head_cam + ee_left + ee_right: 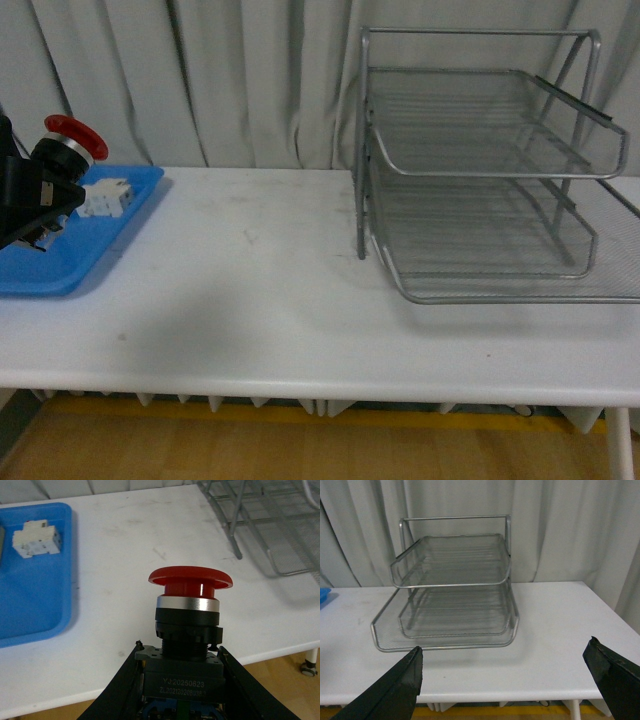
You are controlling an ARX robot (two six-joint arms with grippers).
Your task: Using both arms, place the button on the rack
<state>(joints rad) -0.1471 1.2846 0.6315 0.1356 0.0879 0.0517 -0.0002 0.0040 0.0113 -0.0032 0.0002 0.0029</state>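
Note:
The button (70, 140) has a red mushroom cap on a dark blocky body. My left gripper (35, 200) is shut on its body at the far left, above the blue tray. In the left wrist view the button (187, 615) stands cap up between the black fingers (120, 685), with my left gripper (181, 680) closed round its base. The silver three-tier wire rack (490, 160) stands on the right half of the white table, well apart from the button. My right gripper (505, 672) is open and holds nothing, facing the rack (450, 590) from in front of the table; it is out of the front view.
A flat blue tray (70, 260) lies at the table's left end with a white block (105, 197) in it, also seen as the white block (37, 539) on the tray (30, 610). Grey curtains hang behind. The table's front edge (320, 385) is near.

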